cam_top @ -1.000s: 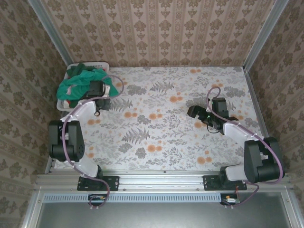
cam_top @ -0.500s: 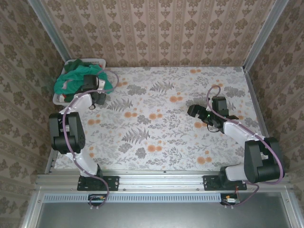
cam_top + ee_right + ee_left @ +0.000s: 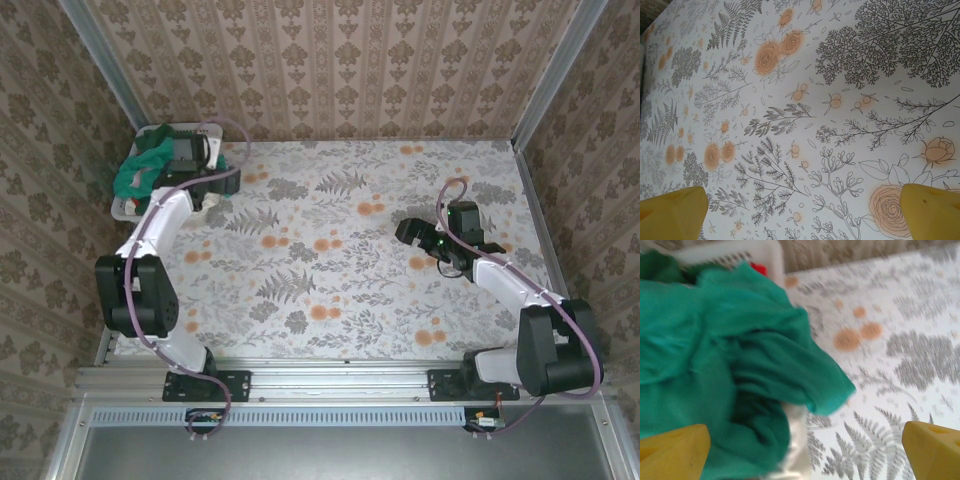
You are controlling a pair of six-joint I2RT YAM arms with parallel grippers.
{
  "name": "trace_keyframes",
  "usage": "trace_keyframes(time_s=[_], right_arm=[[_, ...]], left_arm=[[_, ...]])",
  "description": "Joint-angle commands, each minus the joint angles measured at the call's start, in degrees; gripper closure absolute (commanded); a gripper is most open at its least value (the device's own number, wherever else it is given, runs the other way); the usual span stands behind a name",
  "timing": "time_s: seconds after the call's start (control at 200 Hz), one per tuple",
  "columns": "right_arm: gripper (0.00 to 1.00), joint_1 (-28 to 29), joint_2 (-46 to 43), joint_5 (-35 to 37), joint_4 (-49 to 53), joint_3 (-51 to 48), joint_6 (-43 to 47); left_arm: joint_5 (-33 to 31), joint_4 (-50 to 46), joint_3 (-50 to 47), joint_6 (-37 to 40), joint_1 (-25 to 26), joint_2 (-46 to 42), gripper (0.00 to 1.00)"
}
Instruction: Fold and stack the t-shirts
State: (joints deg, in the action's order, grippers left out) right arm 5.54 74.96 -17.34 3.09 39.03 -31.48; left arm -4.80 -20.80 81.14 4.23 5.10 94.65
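Observation:
A teal-green t-shirt (image 3: 140, 170) lies crumpled in the white laundry basket (image 3: 118, 208) at the table's far left corner. In the left wrist view the teal t-shirt (image 3: 715, 365) spills over the basket wall (image 3: 797, 440), with a bit of red cloth (image 3: 758, 268) behind it. My left gripper (image 3: 190, 152) hovers over the basket's right side. Seen from its own wrist camera, the left gripper (image 3: 805, 455) is open, its yellow fingertips (image 3: 672, 452) wide apart and holding nothing. My right gripper (image 3: 408, 232) hangs open over bare table at the right, its fingertips (image 3: 932, 210) wide apart.
The floral tablecloth (image 3: 340, 250) covers the table between the arms. Patterned walls close in the back and both sides. The basket rim (image 3: 740, 250) sits against the back-left corner.
My left gripper has opened, let go of the teal t-shirt and moved up and back over the basket. The shirt has sunk back into the basket. The right arm has barely moved.

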Motion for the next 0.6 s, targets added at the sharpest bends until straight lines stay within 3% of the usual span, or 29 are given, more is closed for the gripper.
trace_keyframes(time_s=[0.0, 0.065, 0.19, 0.275, 0.395, 0.595], right_arm=[[0.0, 0.47, -1.06, 1.56, 1.6, 0.26, 1.29], [0.0, 0.44, -1.0, 1.85, 1.69, 0.11, 1.64], [0.0, 0.44, -0.61, 2.13, 1.81, 0.09, 2.03], [0.0, 0.44, -0.47, 2.03, 1.2, 0.07, 2.02], [0.0, 0.43, -0.01, 1.46, 0.72, 0.04, 1.83], [0.0, 0.44, -0.08, 1.95, 0.29, -0.97, 1.78]], left_arm=[[-7.44, -5.89, 9.59, -6.57, -1.22, 4.46, 0.0], [-11.11, -10.35, 14.85, -9.1, -1.99, 7.86, 0.0], [-11.53, -15.12, 21.71, -13.34, -3.91, 11.72, 0.0], [-9.09, -10.84, 22.22, -14.6, -5.89, 13.62, 0.02], [2.24, -13.45, 29.82, -18.84, -9.58, 20.07, 0.22], [4.98, -17.08, 40.57, -12.83, -8.54, 30.24, 0.24]])
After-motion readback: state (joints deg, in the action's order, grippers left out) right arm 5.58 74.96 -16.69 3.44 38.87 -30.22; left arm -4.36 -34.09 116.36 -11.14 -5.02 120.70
